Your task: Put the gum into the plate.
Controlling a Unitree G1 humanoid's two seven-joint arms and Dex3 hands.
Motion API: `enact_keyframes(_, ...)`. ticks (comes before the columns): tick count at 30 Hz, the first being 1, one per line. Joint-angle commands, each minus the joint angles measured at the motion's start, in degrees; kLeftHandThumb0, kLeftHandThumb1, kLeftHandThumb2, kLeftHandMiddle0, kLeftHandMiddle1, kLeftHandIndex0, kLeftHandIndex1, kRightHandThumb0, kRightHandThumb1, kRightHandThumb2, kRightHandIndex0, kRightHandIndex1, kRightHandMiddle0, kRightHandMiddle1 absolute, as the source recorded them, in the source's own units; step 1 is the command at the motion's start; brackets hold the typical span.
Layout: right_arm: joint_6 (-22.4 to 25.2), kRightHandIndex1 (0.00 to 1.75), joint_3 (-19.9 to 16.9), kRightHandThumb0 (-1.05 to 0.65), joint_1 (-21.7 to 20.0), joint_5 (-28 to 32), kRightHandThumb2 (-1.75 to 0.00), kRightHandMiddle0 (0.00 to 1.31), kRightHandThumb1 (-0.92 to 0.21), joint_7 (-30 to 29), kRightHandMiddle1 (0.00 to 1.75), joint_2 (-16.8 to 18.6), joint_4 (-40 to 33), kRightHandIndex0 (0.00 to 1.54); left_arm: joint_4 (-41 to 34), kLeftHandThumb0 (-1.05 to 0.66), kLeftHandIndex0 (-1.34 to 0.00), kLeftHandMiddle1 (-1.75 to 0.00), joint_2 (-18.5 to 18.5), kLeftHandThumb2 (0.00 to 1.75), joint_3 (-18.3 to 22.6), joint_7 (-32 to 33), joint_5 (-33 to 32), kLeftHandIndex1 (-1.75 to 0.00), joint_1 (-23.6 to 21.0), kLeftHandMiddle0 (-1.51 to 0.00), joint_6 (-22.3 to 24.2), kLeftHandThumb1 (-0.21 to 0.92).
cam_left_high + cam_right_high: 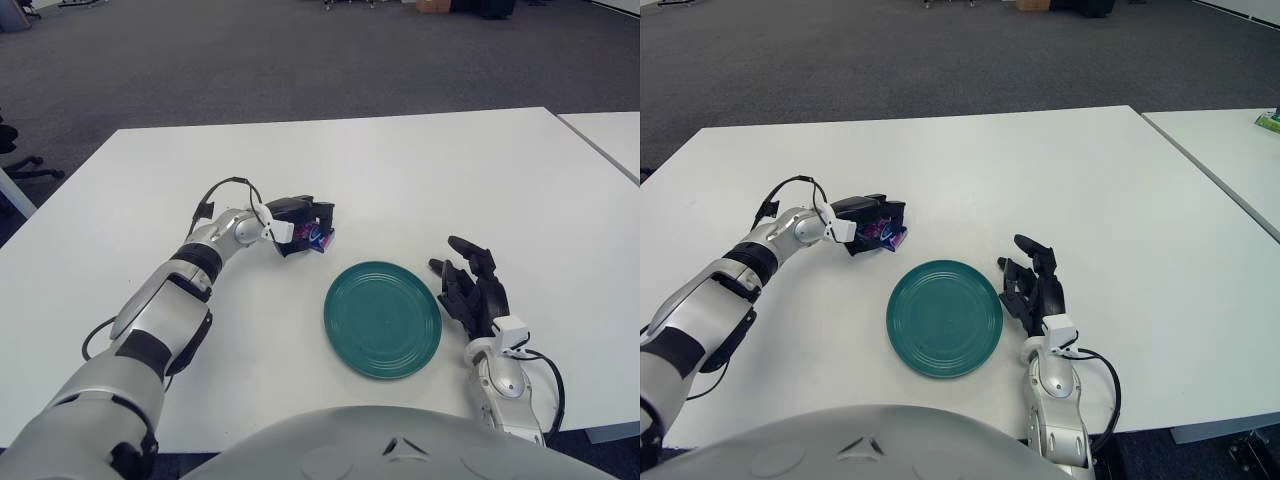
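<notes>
A small purple and blue gum pack (pixel 322 238) sits between the black fingers of my left hand (pixel 305 226), low over the white table (pixel 400 170), up and left of the plate. The fingers are curled around the pack; it also shows in the right eye view (pixel 888 236). A round dark-green plate (pixel 383 318) lies flat on the table near the front edge, with nothing in it. My right hand (pixel 474 290) shows to the right of the plate, fingers spread and holding nothing.
A second white table (pixel 610 135) stands at the far right with a narrow gap between. Grey carpet lies beyond the table's far edge. A small green object (pixel 1268 120) sits on the right-hand table.
</notes>
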Motion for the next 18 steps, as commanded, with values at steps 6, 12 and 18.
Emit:
enact_keyframes(6, 2.19, 0.62, -0.26, -0.56, 0.54, -0.14, -0.77, 0.00, -0.92, -0.22, 0.95, -0.35, 1.51, 0.41, 0.58, 0.00, -0.45, -1.74, 1.11, 1.27, -2.80, -2.91, 3.13, -1.75, 1.27, -0.47, 1.88, 0.36)
enact_keyframes(12, 2.76, 0.62, -0.31, -0.55, 0.51, -0.36, -0.77, 0.00, -0.92, -0.40, 0.95, -0.47, 1.38, 0.42, 0.30, 0.00, -0.49, -1.74, 1.11, 1.33, -2.91, -2.65, 3.30, -1.75, 1.15, -0.51, 2.96, 0.31)
enact_keyframes(18, 2.03, 0.61, -0.44, -0.56, 0.49, -0.17, -0.77, 0.00, -0.92, -0.32, 0.97, -0.53, 1.85, 0.42, 0.26, -0.01, -0.42, -1.64, 1.05, 1.36, -2.80, -3.34, 2.97, -1.75, 1.01, -0.71, 4.21, 0.26)
